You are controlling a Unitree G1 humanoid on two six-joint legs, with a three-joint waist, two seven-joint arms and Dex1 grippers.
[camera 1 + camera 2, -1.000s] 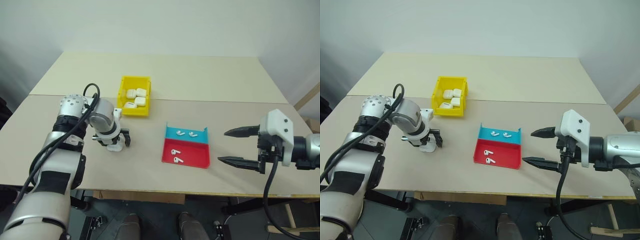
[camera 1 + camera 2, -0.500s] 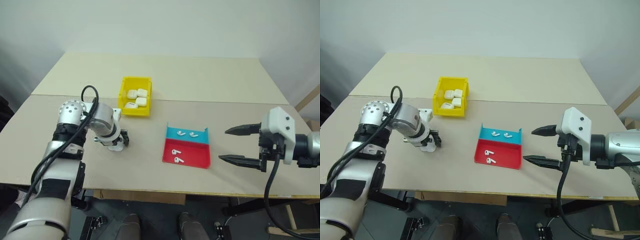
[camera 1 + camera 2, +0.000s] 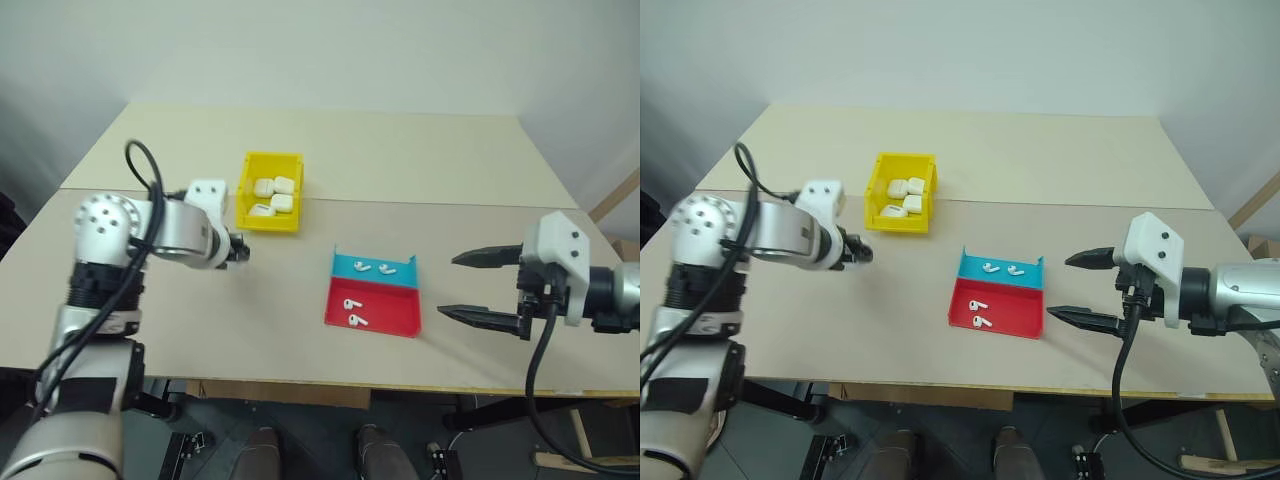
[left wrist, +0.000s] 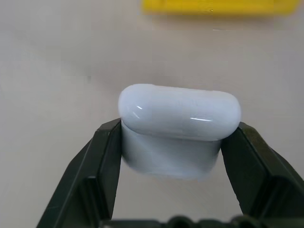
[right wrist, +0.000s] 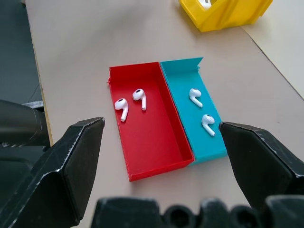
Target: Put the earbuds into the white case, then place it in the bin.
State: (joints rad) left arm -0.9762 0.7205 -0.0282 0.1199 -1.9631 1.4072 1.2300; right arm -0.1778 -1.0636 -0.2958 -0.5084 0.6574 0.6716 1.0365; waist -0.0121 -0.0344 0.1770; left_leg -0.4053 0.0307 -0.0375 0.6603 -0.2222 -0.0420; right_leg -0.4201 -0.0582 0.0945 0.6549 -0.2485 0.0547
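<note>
My left gripper [image 3: 238,250] is shut on the white case [image 4: 179,128], a glossy rounded case with its lid closed, held off the table between both black fingers. It hangs just in front of the yellow bin [image 3: 268,224], near the bin's front left corner. Two earbuds [image 3: 361,267] lie in the blue half of the tray and two more earbuds [image 3: 350,303] in the red half. My right gripper [image 3: 448,285] stands open just right of the tray, its fingers pointing at it with nothing between them.
The yellow bin holds several creamy look-alike cases [image 3: 273,193]. The red-and-blue tray [image 3: 390,312] sits mid-table between my two arms. A seam [image 3: 450,204] runs across the table under the bin.
My left gripper closed on the white case and lifted it off the table, tilting up toward the bin's front. The right arm stayed still.
</note>
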